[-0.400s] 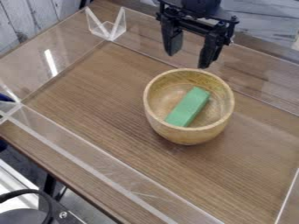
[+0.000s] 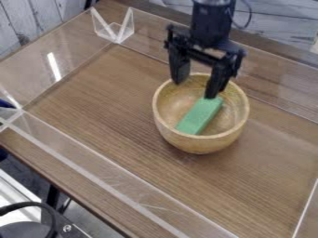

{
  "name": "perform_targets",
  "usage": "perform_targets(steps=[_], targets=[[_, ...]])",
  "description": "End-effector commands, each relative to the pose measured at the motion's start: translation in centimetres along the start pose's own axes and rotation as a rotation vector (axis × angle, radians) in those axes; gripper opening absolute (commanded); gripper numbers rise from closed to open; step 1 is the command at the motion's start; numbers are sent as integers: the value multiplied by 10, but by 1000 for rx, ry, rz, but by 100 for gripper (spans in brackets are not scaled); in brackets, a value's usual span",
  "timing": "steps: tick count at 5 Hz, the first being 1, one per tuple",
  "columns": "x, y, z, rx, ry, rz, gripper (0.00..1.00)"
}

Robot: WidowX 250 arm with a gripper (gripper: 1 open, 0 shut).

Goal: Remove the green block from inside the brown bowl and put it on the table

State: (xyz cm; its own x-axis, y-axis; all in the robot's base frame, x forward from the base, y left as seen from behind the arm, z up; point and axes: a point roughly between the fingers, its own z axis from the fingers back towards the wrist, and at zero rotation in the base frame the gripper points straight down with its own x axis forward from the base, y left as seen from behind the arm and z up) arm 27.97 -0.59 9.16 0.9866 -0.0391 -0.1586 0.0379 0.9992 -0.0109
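Observation:
The green block (image 2: 199, 116) lies flat inside the brown bowl (image 2: 174, 135), which stands right of centre on the table (image 2: 87, 102). My gripper (image 2: 200, 78) hangs point-down over the far part of the bowl, just above the block's far end. Its two black fingers are spread wide apart and it is open, with nothing between them. One fingertip (image 2: 218, 91) reaches down past the bowl's far rim; the block's far end is partly covered by the fingers.
Low clear acrylic walls (image 2: 37, 116) border the wood-grain table on all sides. A clear bracket (image 2: 114, 26) stands at the far left corner. Bare tabletop lies left of and in front of the bowl.
The gripper has come down and toward the bowl, from behind its far rim to just over the green block. Its fingers stay spread. The bowl and block have not moved.

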Motion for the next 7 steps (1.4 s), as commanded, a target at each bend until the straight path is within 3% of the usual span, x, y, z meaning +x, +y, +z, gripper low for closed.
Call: perform_targets(steps=[1,4,5,7], targets=[[6,-4,-4,2,-43,-29,100],[17,-8,-35,-4,-31,-62,100],[20,-8,-40,-6,-27,-60,0],[23,-12,-18,-11,-80,-75,0]])
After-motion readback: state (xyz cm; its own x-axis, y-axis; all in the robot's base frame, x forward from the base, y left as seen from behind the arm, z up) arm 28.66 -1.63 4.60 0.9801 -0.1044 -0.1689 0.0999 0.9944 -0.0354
